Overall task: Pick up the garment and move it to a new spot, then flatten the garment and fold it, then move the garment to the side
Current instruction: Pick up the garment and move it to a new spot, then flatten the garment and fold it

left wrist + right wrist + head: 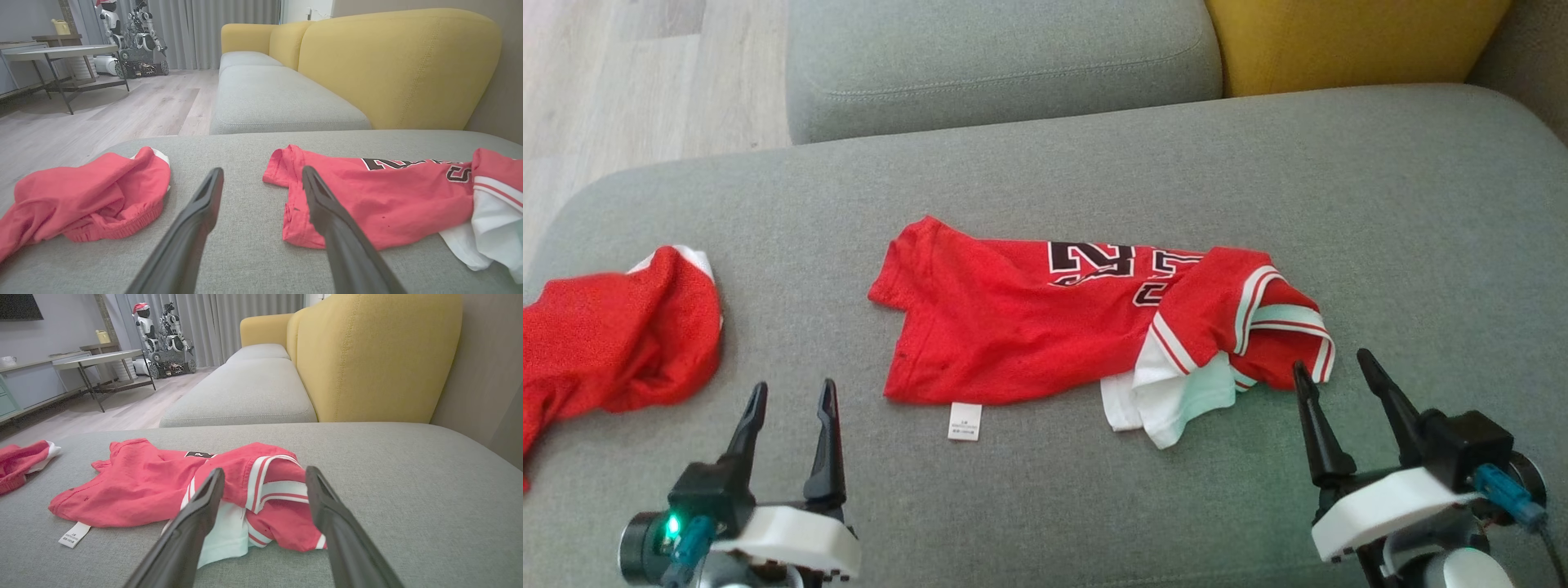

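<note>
A red jersey garment with black-and-white lettering lies crumpled on the grey cushion, its white-and-red striped end bunched at the right and a white tag at its near edge. It also appears as the garment in the left wrist view and the garment in the right wrist view. My left gripper hovers open near the cushion's front left, short of the garment's left hem. My right gripper stands open just right of the striped end. Both hold nothing.
A second red cloth lies heaped at the cushion's left edge. Behind are another grey seat and a yellow backrest. Wooden floor, a table and another robot lie beyond to the left.
</note>
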You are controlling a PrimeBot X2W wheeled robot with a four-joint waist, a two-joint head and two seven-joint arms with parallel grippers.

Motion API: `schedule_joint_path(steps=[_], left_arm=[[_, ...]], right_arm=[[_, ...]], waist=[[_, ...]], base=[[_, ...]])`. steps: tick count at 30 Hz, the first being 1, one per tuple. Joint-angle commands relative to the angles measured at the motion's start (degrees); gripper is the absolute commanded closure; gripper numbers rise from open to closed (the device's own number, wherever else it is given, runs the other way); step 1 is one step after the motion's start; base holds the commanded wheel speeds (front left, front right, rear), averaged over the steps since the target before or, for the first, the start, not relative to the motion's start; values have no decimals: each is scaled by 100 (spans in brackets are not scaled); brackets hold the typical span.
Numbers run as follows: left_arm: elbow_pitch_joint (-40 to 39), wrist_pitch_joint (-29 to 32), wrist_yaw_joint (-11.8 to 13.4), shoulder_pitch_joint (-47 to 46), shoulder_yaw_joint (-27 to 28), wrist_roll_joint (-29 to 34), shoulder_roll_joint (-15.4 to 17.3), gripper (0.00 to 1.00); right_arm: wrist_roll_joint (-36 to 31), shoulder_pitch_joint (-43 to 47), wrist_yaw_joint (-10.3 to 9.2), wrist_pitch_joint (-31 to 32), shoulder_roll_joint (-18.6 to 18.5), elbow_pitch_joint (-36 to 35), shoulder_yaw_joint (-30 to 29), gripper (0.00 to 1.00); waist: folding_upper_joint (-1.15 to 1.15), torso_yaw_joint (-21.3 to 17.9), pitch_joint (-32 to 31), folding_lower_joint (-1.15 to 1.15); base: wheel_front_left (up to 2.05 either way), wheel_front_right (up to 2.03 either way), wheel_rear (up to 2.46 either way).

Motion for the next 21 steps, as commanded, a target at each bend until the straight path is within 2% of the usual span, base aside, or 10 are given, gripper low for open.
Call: schedule_joint_path(steps=[1, 21], left_arm=[[-181, -70, 2, -190, 240, 52, 66, 0], [-105, -37, 68, -216, 121, 65, 117, 0]], right_arm=[[-60, -116, -4, 15, -65, -250, 155, 0], [-79, -110, -4, 68, -38, -272, 220, 0]], waist=[[0, 3, -3, 0], [0, 59, 40, 0]], base=[[0, 0, 0], [0, 0, 0]])
